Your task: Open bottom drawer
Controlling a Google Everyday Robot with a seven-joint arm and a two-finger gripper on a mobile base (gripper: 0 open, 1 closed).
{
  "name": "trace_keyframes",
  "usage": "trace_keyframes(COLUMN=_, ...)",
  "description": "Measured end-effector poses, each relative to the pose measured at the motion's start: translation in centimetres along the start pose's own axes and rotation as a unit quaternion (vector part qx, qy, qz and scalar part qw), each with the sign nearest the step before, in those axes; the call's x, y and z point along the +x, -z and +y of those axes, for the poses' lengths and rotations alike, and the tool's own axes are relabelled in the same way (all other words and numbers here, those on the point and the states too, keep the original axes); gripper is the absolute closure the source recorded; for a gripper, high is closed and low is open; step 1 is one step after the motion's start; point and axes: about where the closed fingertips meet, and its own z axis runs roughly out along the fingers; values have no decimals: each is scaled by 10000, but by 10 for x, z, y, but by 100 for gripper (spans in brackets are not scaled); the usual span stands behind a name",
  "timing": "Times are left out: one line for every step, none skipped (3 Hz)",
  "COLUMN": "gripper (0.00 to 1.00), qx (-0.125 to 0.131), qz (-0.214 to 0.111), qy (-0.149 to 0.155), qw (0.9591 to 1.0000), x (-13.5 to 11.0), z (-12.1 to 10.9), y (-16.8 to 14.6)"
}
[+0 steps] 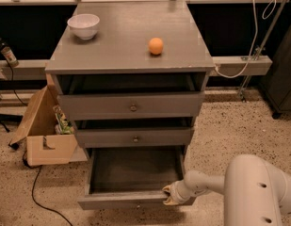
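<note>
Bottom drawer (117,202) is pulled far out at the foot of the table (121,55). Hand (171,194) rests against the right end of its front panel; cannot tell whether it grips. Middle drawer (135,138) and top drawer (133,107) are slightly open. Bowl (84,26) and orange (156,46) sit on top, well apart.

Bottom drawer (121,200): grey, shallow, level, standing well open, interior exposed. Gripper (169,195) at front panel's right end.

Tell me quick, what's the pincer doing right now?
Pincer: at the right end of the pulled-out bottom drawer's front; open; whether still opening cannot be told.
</note>
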Motion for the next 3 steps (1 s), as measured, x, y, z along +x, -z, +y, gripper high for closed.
trace_keyframes(gripper=12, qx=0, qz=0, qy=0, qw=10000, x=1, z=-2, y=0)
trace_keyframes(gripper=0, qx=159, qz=-217, qy=74, qw=9996, x=-5, z=2, y=34)
trace_keyframes(gripper=0, qx=550, qz=-445, qy=255, qw=9972, x=-26, z=7, y=112)
